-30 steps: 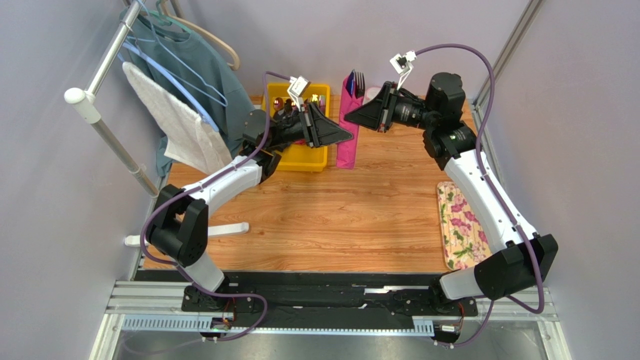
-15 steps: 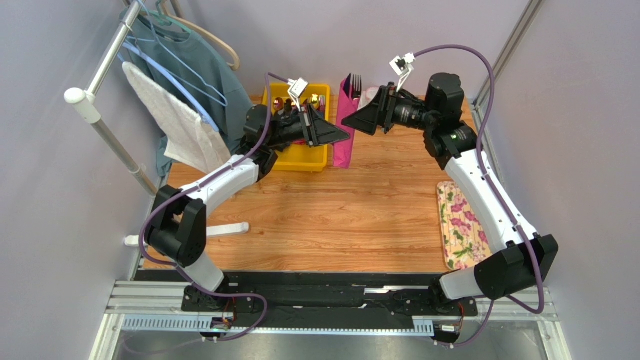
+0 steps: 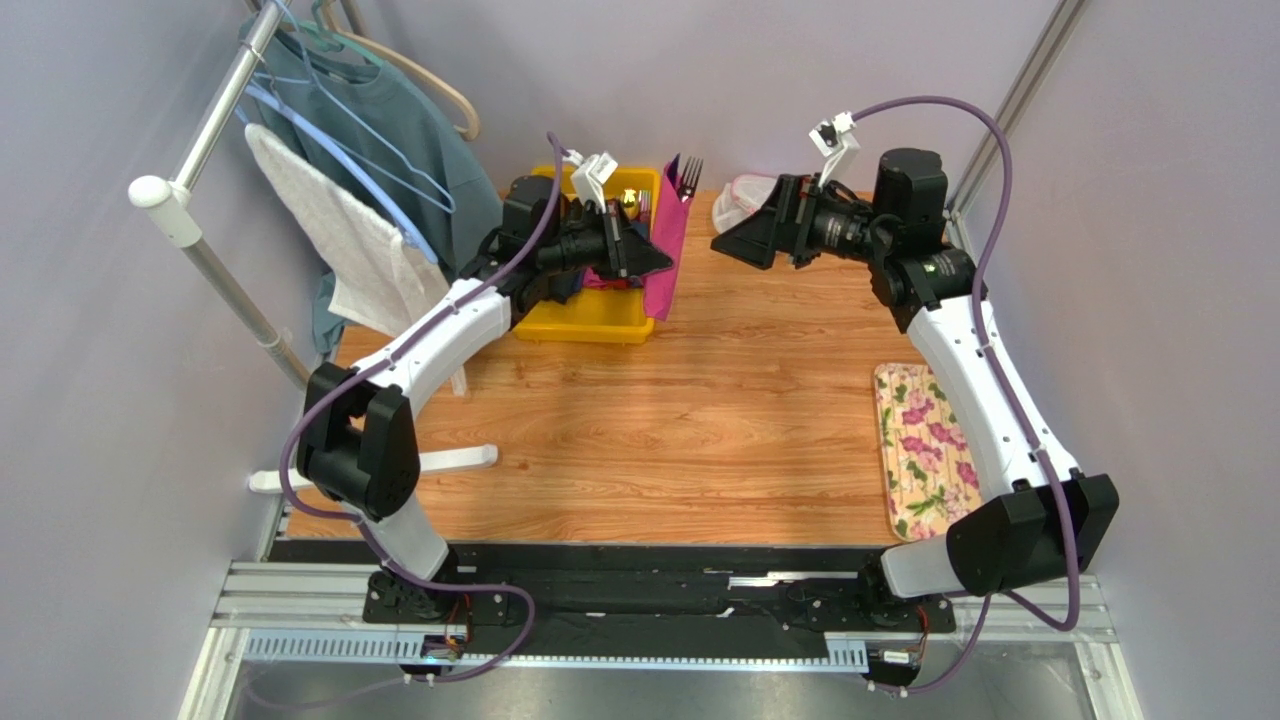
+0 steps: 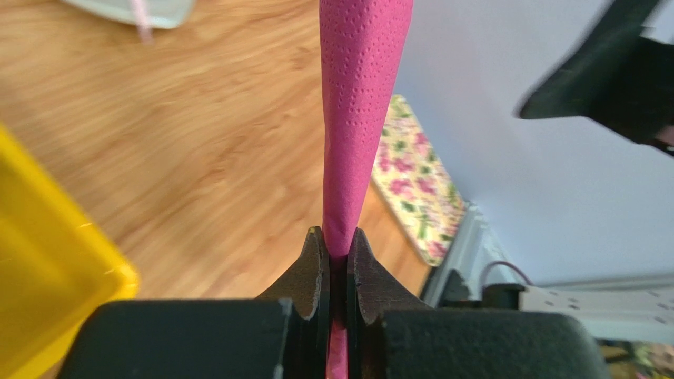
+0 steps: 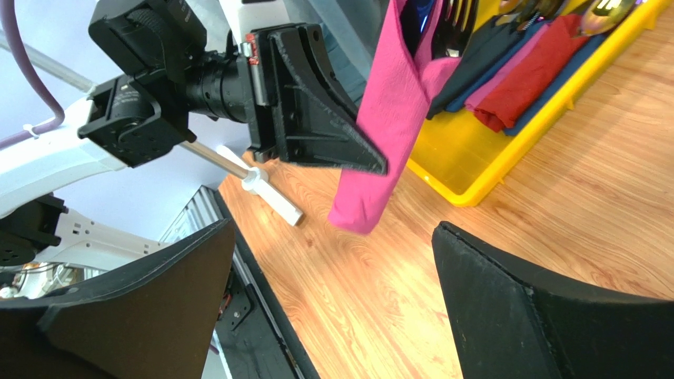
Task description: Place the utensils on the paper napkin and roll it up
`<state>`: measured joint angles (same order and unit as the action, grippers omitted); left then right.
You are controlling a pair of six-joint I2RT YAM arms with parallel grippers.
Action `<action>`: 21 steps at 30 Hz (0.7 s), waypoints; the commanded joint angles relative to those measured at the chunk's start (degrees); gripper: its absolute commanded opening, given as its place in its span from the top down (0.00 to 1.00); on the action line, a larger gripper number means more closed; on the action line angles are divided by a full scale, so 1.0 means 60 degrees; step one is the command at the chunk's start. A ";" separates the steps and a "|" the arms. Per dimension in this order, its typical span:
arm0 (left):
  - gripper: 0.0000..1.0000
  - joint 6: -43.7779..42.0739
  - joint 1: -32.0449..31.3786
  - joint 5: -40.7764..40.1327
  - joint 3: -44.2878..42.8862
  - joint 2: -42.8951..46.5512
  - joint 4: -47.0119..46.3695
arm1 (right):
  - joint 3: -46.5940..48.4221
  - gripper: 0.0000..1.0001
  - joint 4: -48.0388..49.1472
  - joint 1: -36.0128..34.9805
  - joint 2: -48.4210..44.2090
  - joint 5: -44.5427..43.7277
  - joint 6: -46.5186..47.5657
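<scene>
The paper napkin point(image 3: 663, 252) is a magenta roll held up off the table beside the yellow bin point(image 3: 594, 318). My left gripper point(image 3: 655, 267) is shut on the roll's lower part; in the left wrist view the napkin point(image 4: 360, 118) runs up from between the pinched fingertips point(image 4: 338, 237). The dark utensils point(image 3: 685, 177), one a fork, poke out of the roll's top; the right wrist view shows the fork point(image 5: 451, 28) above the napkin point(image 5: 388, 134). My right gripper point(image 3: 736, 249) stands open to the right of the roll, nothing between its fingers point(image 5: 332, 268).
The yellow bin's wall point(image 5: 506, 158) holds cutlery in red, blue and black sleeves point(image 5: 530, 71). A floral tray point(image 3: 924, 447) lies at the right edge, with a white mesh pouch point(image 3: 739, 195) at the back. A clothes rack with a shirt and towel point(image 3: 361, 225) fills the back left.
My left gripper has closed on the napkin roll and carried it left toward the yellow bin. My right gripper has opened, let go of the roll and drawn back to the right.
</scene>
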<state>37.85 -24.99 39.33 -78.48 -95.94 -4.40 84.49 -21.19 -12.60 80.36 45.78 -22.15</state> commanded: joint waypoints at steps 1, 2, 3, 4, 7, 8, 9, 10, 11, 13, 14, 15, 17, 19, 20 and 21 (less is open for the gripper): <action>1.00 -0.2129 0.0122 -0.1383 -0.1185 -0.0546 0.2153 | 0.0026 0.00 -0.0247 0.0137 -0.0400 -0.0115 0.0367; 1.00 -0.2307 0.0137 -0.1544 -0.1319 -0.0664 0.2459 | 0.0025 0.00 -0.0248 0.0181 -0.0400 -0.0101 0.0396; 1.00 -0.2555 0.0152 -0.1952 -0.1610 -0.0781 0.2637 | 0.0011 0.00 -0.0248 0.0181 -0.0385 -0.0101 0.0396; 1.00 -0.2630 0.0166 -0.2086 -0.1729 -0.1000 0.2812 | -0.0004 0.00 -0.0262 0.0181 -0.0400 -0.0086 0.0411; 1.00 -0.3054 0.0284 -0.2584 -0.2022 -0.1294 0.3282 | -0.0063 0.00 -0.0277 0.0211 -0.0429 -0.0101 0.0425; 1.00 -0.3186 0.0298 -0.2615 -0.1994 -0.1338 0.3268 | -0.0092 0.00 -0.0277 0.0239 -0.0443 -0.0086 0.0454; 1.00 -0.3347 0.0327 -0.2716 -0.1921 -0.1382 0.3254 | -0.0107 0.00 -0.0277 0.0240 -0.0458 -0.0086 0.0455; 1.00 -0.3349 0.0371 -0.2732 -0.1891 -0.1484 0.3225 | -0.0136 0.00 -0.0277 0.0254 -0.0473 -0.0086 0.0455; 1.00 -0.3334 0.0488 -0.2718 -0.1877 -0.1572 0.3137 | -0.0165 0.00 -0.0291 0.0269 -0.0473 -0.0086 0.0469; 1.00 -0.3217 0.0635 -0.2805 -0.2022 -0.1864 0.3209 | -0.0180 0.00 -0.0306 0.0269 -0.0473 -0.0057 0.0469; 1.00 -0.3246 0.0722 -0.2834 -0.2095 -0.1997 0.3282 | -0.0194 0.00 -0.0306 0.0269 -0.0473 -0.0057 0.0469; 1.00 -0.3333 0.0752 -0.3052 -0.2285 -0.2085 0.3384 | -0.0195 0.00 -0.0306 0.0255 -0.0473 -0.0042 0.0484; 1.00 -0.3450 0.0811 -0.3229 -0.2418 -0.2334 0.3502 | -0.0180 0.00 -0.0292 0.0269 -0.0429 0.0016 0.0498; 1.00 -0.3656 0.0826 -0.3639 -0.2565 -0.2524 0.3605 | -0.0151 0.00 -0.0306 0.0269 -0.0385 0.0031 0.0484; 1.00 -0.3714 0.0855 -0.3742 -0.2594 -0.2554 0.3678 | -0.0136 0.00 -0.0292 0.0269 -0.0371 0.0031 0.0469; 1.00 -0.3773 0.0855 -0.3960 -0.2609 -0.2613 0.3693 | -0.0136 0.00 -0.0306 0.0284 -0.0341 0.0046 0.0469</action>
<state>18.44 -20.38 19.68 -90.52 -111.59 17.89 83.29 -23.77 -11.31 79.42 45.52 -20.21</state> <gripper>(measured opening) 0.054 0.998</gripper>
